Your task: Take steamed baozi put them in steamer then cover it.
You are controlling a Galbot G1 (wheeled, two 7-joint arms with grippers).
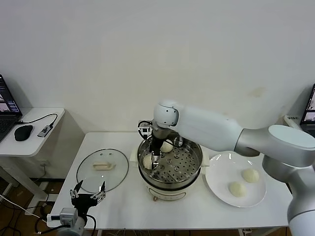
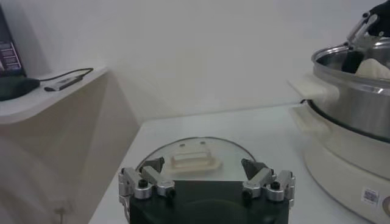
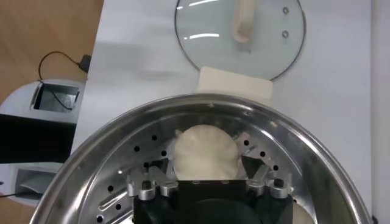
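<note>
right gripper (image 3: pixel 207 179) is hanging wide open astride a bun (image 3: pixel 205 152) on the steamer (image 1: pixel 196 158) tray, apparently releasing it; left gripper (image 2: pixel 206 182) is idling open near the lid (image 1: pixel 102 169).

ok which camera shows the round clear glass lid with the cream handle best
The head view: the whole round clear glass lid lies flat on the white table, left of the steel steamer. The left wrist view shows it low and foreshortened; the right wrist view cuts off its far edge.
</note>
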